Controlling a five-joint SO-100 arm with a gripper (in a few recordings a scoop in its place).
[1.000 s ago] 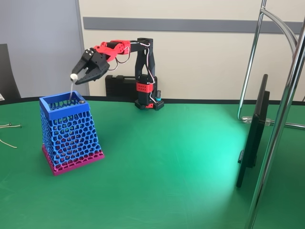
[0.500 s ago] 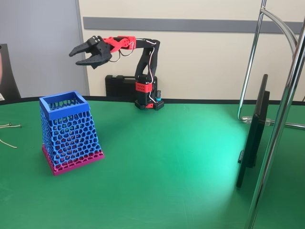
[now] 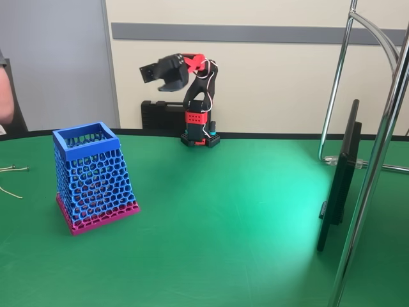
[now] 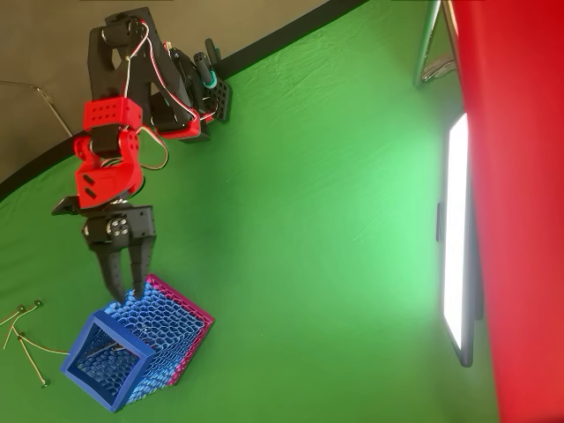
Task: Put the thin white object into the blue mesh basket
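The blue mesh basket [image 3: 92,176] stands on the green table at the left, its square rim on top and its pink band at the base. In the overhead view a thin pale stick, the thin white object [image 4: 104,352], lies slanted inside the basket [image 4: 141,352]. My gripper [image 3: 153,78] is raised high near the arm's base, well to the right of the basket in the fixed view. It is open with nothing between its fingers. Seen from overhead, the gripper [image 4: 128,294] points at the basket's upper edge.
Pale wiry strands [image 3: 13,170] lie at the table's left edge, also seen from overhead [image 4: 26,339]. A dark flat screen [image 3: 339,179] and a chrome stand [image 3: 377,128] occupy the right. A black case [image 3: 160,115] sits behind the arm. A person's arm [image 3: 5,89] shows at far left.
A second ago the gripper held the white stick over the basket's rim. It let go, opened, and the arm has pulled back up and to the right, away from the basket.
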